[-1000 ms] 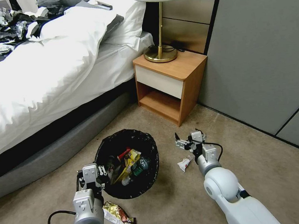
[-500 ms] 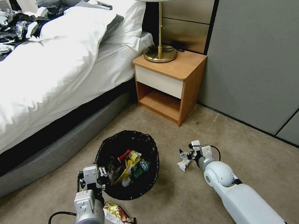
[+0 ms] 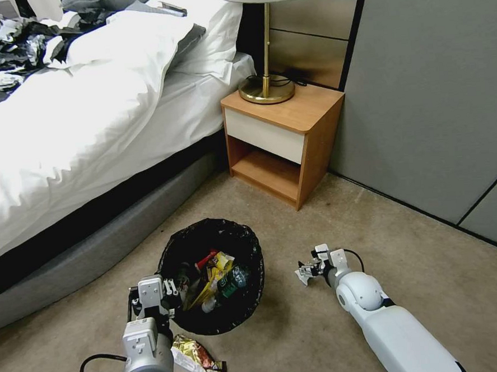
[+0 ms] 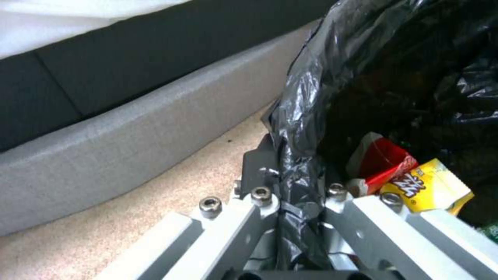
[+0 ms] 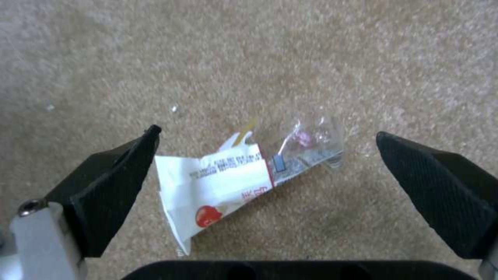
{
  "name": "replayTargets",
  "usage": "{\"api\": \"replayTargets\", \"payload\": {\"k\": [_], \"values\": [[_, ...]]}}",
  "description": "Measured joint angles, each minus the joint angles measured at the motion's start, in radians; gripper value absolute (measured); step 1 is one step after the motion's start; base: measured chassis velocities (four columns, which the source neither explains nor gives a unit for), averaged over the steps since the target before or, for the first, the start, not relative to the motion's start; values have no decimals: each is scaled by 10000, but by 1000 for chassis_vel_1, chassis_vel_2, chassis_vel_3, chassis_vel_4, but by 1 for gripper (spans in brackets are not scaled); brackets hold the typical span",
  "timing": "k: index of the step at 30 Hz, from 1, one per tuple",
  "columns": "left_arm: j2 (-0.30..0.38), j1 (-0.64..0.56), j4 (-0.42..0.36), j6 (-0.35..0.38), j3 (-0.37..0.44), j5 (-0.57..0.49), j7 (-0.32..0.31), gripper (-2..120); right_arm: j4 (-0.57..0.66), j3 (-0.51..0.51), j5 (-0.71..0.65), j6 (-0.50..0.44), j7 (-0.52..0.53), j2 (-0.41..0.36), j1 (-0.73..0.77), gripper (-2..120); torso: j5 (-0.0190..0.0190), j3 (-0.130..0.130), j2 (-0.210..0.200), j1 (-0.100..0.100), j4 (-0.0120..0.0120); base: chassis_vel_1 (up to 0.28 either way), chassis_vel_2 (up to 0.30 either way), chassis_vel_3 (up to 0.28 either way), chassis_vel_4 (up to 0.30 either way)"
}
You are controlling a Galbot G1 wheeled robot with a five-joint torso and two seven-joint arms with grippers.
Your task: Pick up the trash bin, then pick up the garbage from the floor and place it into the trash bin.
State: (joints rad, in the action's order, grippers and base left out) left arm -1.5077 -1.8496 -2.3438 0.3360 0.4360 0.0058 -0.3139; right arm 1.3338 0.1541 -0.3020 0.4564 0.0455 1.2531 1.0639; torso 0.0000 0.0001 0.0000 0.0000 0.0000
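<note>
Not much here can be read. On the yellow wrapper lying inside the trash bin, dark slanted block letters show, something like "ZZ", the rest cut off by the metal in front. On the white packet on the carpet there are a few lines of small black print, too fine to make out, and below them some red characters beside a red round picture; I cannot read those either. The green label on the bottle in the bin carries marks too small to tell.
</note>
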Motion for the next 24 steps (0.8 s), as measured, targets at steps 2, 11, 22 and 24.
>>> {"api": "replayTargets", "payload": {"k": [2,11,22,24], "values": [[-12,-4,0,-2,-22,27,-2,1,-177,3,83,-104,-19,61,-26,100,0,0,0,0,0,0,0,0,0],[-31,-64,0,-15,-33,64,-8,1,-874,-9,296,-522,-102,283,-193,100,0,0,0,0,0,0,0,0,0],[-41,-21,35,-15,-32,78,-11,1,-1416,-44,309,-843,-189,494,-328,100,0,-1,0,0,0,0,0,0,0],[-39,-19,35,-16,-28,78,-11,1,-1472,-43,310,-881,-199,515,-338,100,0,-1,0,0,0,0,0,0,0]]}}
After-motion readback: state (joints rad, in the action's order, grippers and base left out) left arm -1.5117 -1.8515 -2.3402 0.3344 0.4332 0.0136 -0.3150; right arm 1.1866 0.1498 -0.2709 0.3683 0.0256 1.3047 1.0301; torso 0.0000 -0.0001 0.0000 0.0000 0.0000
